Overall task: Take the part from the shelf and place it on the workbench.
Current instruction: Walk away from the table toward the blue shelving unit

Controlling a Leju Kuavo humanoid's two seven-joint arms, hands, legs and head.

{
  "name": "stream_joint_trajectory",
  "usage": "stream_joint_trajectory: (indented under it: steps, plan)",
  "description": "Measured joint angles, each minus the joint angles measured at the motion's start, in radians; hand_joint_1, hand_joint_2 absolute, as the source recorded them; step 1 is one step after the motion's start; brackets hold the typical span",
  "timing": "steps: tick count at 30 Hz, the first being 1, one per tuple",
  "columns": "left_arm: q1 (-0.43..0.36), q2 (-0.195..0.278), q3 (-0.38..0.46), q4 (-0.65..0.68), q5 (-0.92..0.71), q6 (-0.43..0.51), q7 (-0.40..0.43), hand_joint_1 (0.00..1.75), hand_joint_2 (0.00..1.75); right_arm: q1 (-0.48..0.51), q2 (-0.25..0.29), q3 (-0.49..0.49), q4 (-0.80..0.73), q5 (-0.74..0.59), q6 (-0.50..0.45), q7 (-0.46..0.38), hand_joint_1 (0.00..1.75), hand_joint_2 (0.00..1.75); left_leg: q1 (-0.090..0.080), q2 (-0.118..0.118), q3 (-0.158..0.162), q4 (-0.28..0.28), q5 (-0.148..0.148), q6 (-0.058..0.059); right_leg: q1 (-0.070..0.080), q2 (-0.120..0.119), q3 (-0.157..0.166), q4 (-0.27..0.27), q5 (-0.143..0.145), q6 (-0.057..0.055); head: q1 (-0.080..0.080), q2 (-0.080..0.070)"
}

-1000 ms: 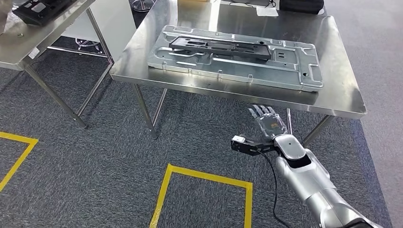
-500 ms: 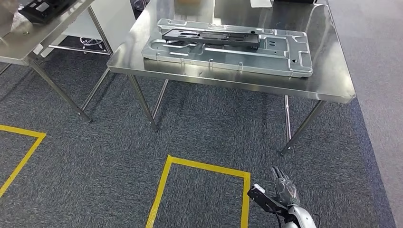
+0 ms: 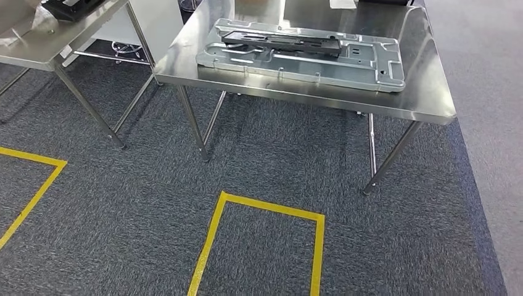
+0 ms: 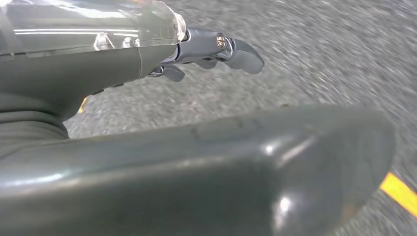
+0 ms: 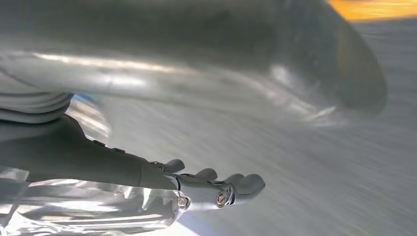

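Observation:
The workbench (image 3: 425, 92) is a steel table at the top of the head view. On it lies a large silver stamped plate (image 3: 364, 71) with a long black part (image 3: 280, 42) resting on its far side. In the left wrist view my left hand (image 4: 123, 64) hangs over grey carpet, its fingers (image 4: 238, 51) stretched out and its thick thumb (image 4: 196, 167) apart from them, holding nothing. My right hand (image 5: 147, 172) shows in the right wrist view against a blurred background, fingers (image 5: 236, 184) extended and holding nothing.
A second steel table (image 3: 37, 46) stands at the far left with a black object (image 3: 71, 6) on it. Yellow tape marks a rectangle (image 3: 271, 209) on the carpet in front of the workbench, and another yellow line (image 3: 37, 185) runs at the left.
My right arm, raised below the workbench edge a second ago, has dropped down and out of the head view. The camera has shifted slightly; the plate and part stay put.

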State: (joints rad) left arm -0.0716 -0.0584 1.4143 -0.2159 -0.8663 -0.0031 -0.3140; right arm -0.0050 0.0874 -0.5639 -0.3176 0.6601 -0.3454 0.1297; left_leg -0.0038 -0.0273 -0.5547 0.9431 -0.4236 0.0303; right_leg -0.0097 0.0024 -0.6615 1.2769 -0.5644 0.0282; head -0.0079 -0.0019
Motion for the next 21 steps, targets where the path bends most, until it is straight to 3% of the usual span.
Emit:
stream_joint_trajectory:
  steps: [2,4,5,6,8,9,11,13,14,15,16,17,19,20,21]
  plan:
    - [-0.001,0.001,0.01,0.0,0.004,0.009,0.007,0.0,0.0,0.001,0.035,-0.045,0.033,0.005,0.003,0.074,0.0,0.0,0.007,-0.008,-0.035,0.021,0.013,-0.013,-0.012,0.021,0.075,-0.08,0.053,0.009,0.0,0.0]
    - [-0.004,0.004,0.017,-0.001,0.007,0.012,0.011,0.0,0.0,0.002,0.063,-0.073,0.055,0.009,0.006,0.09,0.0,0.0,0.007,-0.021,-0.063,0.048,0.019,-0.026,-0.024,0.067,0.174,-0.213,0.03,0.011,-0.001,0.0]
    - [-0.006,0.006,0.02,-0.001,0.008,0.013,0.012,0.0,0.0,0.002,0.072,-0.084,0.063,0.011,0.007,0.088,0.0,0.0,0.004,-0.03,-0.071,0.059,0.023,-0.031,-0.026,0.081,0.204,-0.256,0.007,0.005,-0.002,0.0]
    - [-0.007,0.008,0.023,-0.001,0.009,0.012,0.014,0.0,0.0,0.002,0.077,-0.092,0.068,0.014,0.007,0.078,0.0,0.0,0.002,-0.039,-0.076,0.065,0.027,-0.036,-0.024,0.081,0.218,-0.275,-0.007,-0.005,-0.004,0.0]
    - [-0.005,0.013,0.027,-0.001,0.01,0.006,0.013,0.0,0.0,0.001,0.083,-0.107,0.075,0.024,0.003,0.028,0.0,0.0,0.005,-0.05,-0.083,0.07,0.035,-0.045,-0.021,0.053,0.213,-0.275,-0.004,-0.028,-0.007,0.0]
    - [-0.003,0.016,0.028,-0.001,0.009,0.0,0.01,0.0,0.0,0.0,0.084,-0.114,0.077,0.028,-0.002,-0.008,0.0,0.0,0.007,-0.04,-0.092,0.083,0.023,-0.049,-0.019,0.041,0.209,-0.275,0.002,-0.038,-0.01,0.0]
    - [-0.002,0.021,0.029,-0.001,0.005,-0.011,-0.004,0.0,0.0,-0.001,0.083,-0.128,0.078,0.037,-0.013,-0.083,0.0,0.0,0.01,-0.004,-0.125,0.164,-0.047,-0.054,-0.014,0.013,0.194,-0.275,0.014,-0.053,-0.015,0.0]
    - [-0.004,0.024,0.03,-0.001,0.0,-0.021,-0.02,0.0,0.0,0.0,0.078,-0.141,0.078,0.045,-0.02,-0.137,0.0,0.0,0.012,0.016,-0.168,0.302,-0.127,-0.059,-0.006,-0.016,0.178,-0.274,0.024,-0.059,-0.018,0.0]
    - [-0.003,0.025,0.03,-0.001,-0.001,-0.024,-0.026,0.0,0.0,0.0,0.075,-0.146,0.079,0.05,-0.021,-0.153,0.0,0.0,0.012,0.019,-0.177,0.351,-0.141,-0.059,-0.003,-0.03,0.171,-0.274,0.029,-0.059,-0.018,0.0]
    - [-0.002,0.025,0.03,-0.001,-0.001,-0.026,-0.029,0.0,0.0,-0.001,0.073,-0.149,0.079,0.054,-0.022,-0.163,0.0,0.0,0.013,0.021,-0.169,0.365,-0.137,-0.057,0.0,-0.043,0.166,-0.273,0.032,-0.059,-0.018,0.0]
    - [0.0,0.026,0.03,-0.001,0.0,-0.028,-0.031,0.0,0.0,-0.001,0.071,-0.151,0.079,0.058,-0.022,-0.167,0.0,0.0,0.012,0.023,-0.139,0.336,-0.118,-0.052,0.003,-0.055,0.162,-0.273,0.034,-0.058,-0.018,0.0]
    - [0.001,0.026,0.03,-0.001,0.001,-0.028,-0.031,0.0,0.0,-0.002,0.07,-0.152,0.079,0.062,-0.022,-0.169,0.0,0.0,0.009,0.033,-0.089,0.268,-0.094,-0.043,0.006,-0.066,0.161,-0.273,0.036,-0.058,-0.018,0.0]
    - [0.0,0.03,0.03,-0.001,0.001,-0.026,-0.026,0.0,0.0,-0.003,0.07,-0.152,0.081,0.067,-0.022,-0.162,0.0,0.0,-0.003,0.074,0.011,0.119,-0.073,-0.021,0.011,-0.088,0.161,-0.273,0.038,-0.054,-0.017,0.0]
    - [-0.001,0.032,0.03,-0.001,0.0,-0.024,-0.022,0.0,0.0,-0.003,0.07,-0.153,0.083,0.069,-0.021,-0.155,0.0,0.0,-0.01,0.092,0.038,0.073,-0.071,-0.012,0.011,-0.098,0.162,-0.273,0.04,-0.051,-0.017,0.0]
    - [-0.001,0.033,0.03,-0.001,-0.001,-0.023,-0.017,0.0,0.0,-0.005,0.07,-0.153,0.084,0.072,-0.019,-0.146,0.0,0.0,-0.016,0.101,0.046,0.054,-0.074,-0.007,0.01,-0.108,0.162,-0.274,0.042,-0.046,-0.017,0.0]
